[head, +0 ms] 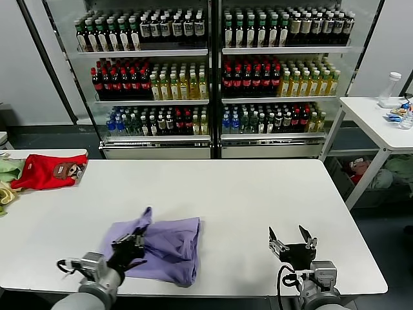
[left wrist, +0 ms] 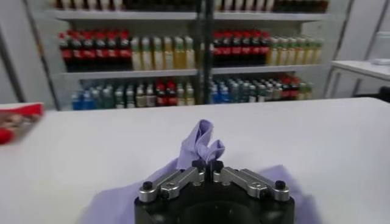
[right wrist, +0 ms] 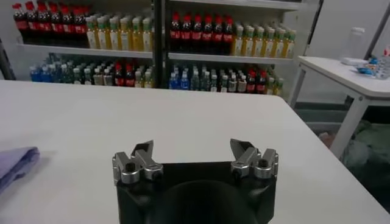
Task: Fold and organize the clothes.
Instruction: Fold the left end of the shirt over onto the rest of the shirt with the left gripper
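The lavender T-shirt [head: 164, 245] lies partly folded near the front of the white table [head: 258, 194], with a pointed flap raised near the middle of its far edge. My left gripper [head: 132, 244] is over its left part, shut on a fold of the cloth. In the left wrist view the gripper [left wrist: 207, 165] pinches the lavender cloth [left wrist: 204, 140], which stands up just beyond it. My right gripper [head: 292, 240] is open and empty above the table to the right of the shirt; in the right wrist view [right wrist: 192, 149] a shirt edge [right wrist: 15, 163] shows at the side.
A red garment with a brownish print [head: 48, 171] and green and yellow cloths [head: 8, 175] lie at the table's far left. Drink coolers [head: 213, 71] stand behind. A second white table [head: 377, 119] with a bottle stands at the right.
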